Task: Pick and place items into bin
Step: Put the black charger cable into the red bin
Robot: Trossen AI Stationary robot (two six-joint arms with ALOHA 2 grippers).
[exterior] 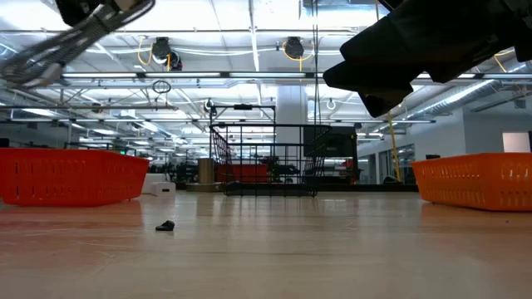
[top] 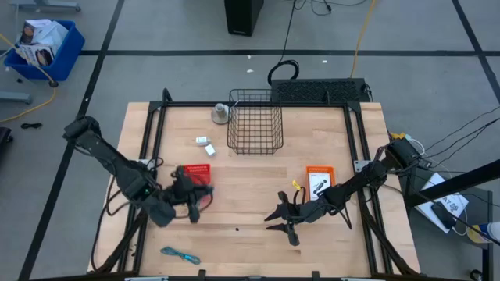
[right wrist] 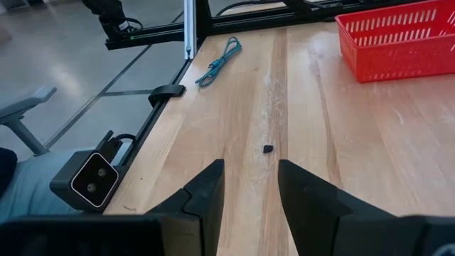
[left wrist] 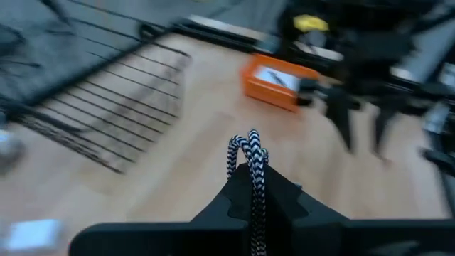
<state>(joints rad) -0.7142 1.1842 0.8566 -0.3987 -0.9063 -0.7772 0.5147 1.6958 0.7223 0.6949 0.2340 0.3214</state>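
Observation:
My left gripper hovers near the red basket on the table's left half and is shut on a black-and-white braided cord. My right gripper is open above bare wood at the table's middle right, touching nothing; its fingers point toward the left. The black wire bin stands at the far middle. Two tiny white blocks lie on the wood left of the bin, with a grey object beyond them. A teal-blue cord lies near the near edge. A white packet lies in an orange tray. My left gripper pinches the braided cord between its two shut fingers. A short folded loop of the cord sticks out past the fingertips, clear of the table. The remainder of the cord runs back along the fingers toward the wrist.
The orange tray sits right of centre, beside my right arm. A small black bit lies on the wood between the grippers, also in the low view. Black frame rails border the table left and right.

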